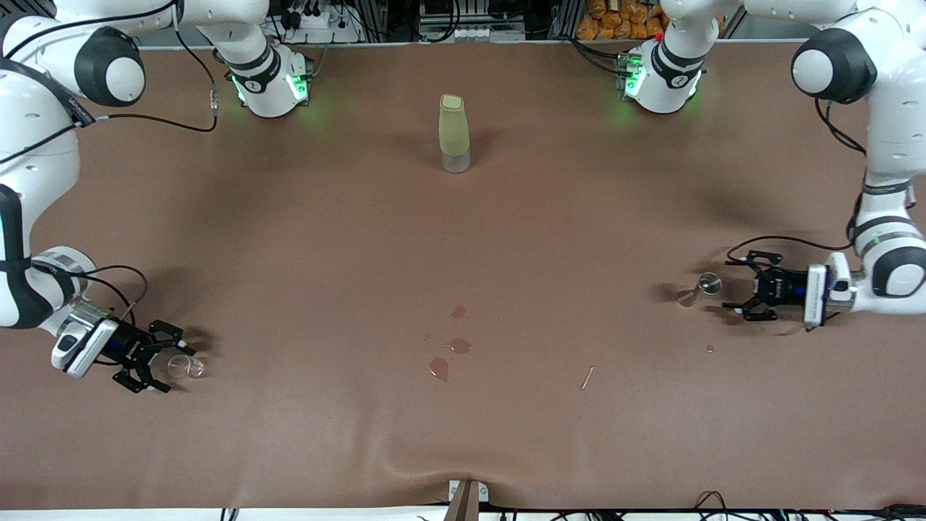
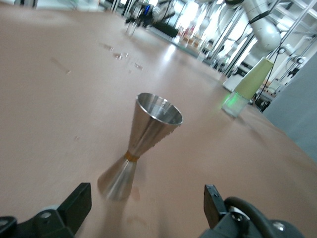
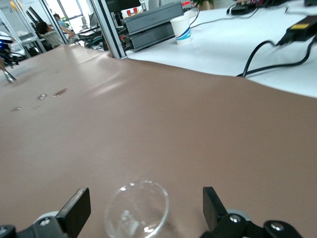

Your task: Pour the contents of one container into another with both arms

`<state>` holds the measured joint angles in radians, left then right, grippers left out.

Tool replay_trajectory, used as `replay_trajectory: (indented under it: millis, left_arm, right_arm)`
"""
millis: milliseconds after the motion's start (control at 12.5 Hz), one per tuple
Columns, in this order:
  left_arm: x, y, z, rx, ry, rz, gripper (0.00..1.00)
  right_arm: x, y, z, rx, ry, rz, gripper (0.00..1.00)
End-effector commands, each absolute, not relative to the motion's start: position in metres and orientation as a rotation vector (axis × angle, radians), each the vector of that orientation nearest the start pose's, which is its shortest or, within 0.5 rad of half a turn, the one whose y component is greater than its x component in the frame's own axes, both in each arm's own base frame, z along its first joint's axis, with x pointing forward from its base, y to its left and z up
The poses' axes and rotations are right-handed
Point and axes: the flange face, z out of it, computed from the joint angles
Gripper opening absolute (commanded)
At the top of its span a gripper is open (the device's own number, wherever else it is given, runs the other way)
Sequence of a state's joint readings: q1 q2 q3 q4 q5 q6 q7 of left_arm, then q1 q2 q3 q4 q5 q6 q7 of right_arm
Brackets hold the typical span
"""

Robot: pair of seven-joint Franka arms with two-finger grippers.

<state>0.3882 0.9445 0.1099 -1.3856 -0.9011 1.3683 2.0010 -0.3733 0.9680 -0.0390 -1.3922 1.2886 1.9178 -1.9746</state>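
Jigger (image 1: 700, 288) stands upright on the table near the left arm's end, dead ahead of your left gripper (image 1: 744, 286), whose jaws gape wide and grip nothing. Its long axis runs vertical, so you'd close in level from the side. At the right arm's end, near the front edge, the glass (image 1: 185, 367) sits between your right gripper's (image 1: 168, 360) open jaws, not clamped.

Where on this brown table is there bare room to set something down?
Bare cloth lies between the tall pale-green bottle and the small spilled puddles, and near the front edge. It is crowded at the steel double-cone jigger by the open left pincer, and at the clear glass by the open right pincer.
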Motion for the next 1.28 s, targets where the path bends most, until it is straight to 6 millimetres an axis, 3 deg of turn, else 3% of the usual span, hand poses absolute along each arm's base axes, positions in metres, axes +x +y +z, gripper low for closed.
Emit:
replay_trajectory:
  millis: [0, 239, 478, 558, 797, 957, 1037, 1116, 1196]
  left_arm:
    - [0.609, 0.234, 0.187, 1.78, -1.093, 0.382, 1.0]
    - [0.612, 0.242, 0.232, 1.924, -1.02, 0.232, 1.0]
    - [0.631, 0.222, 0.318, 2.111, -0.998, 0.083, 1.0]
    - [0.634, 0.205, 0.355, 2.201, -0.95, 0.018, 1.0]
    - [0.645, 0.15, 0.423, 2.413, -0.857, -0.095, 1.0]
    - [0.652, 0.116, 0.455, 2.521, -0.936, -0.092, 1.0]
    - [0.655, 0.098, 0.463, 2.565, -0.894, -0.116, 1.0]
    - [0.654, 0.08, 0.475, 2.624, -0.765, -0.143, 1.0]
    - [0.655, 0.049, 0.484, 2.698, -0.643, -0.196, 1.0]
  right_arm:
    - [0.678, -0.217, 0.162, -2.065, -0.796, -0.899, 1.0]
    - [0.688, -0.205, 0.188, -2.128, -0.69, -0.748, 1.0]
    - [0.71, -0.166, 0.241, -2.197, -0.612, -0.567, 1.0]
    - [0.717, -0.149, 0.264, -2.228, -0.603, -0.519, 1.0]
    - [0.72, -0.101, 0.352, -2.352, -0.54, -0.36, 1.0]
    - [0.71, -0.074, 0.408, -2.464, -0.489, -0.26, 1.0]
    - [0.703, -0.057, 0.43, -2.512, -0.502, -0.202, 1.0]
    - [0.695, -0.048, 0.446, -2.566, -0.497, -0.163, 1.0]
    - [0.684, -0.048, 0.463, -2.618, -0.489, -0.137, 1.0]
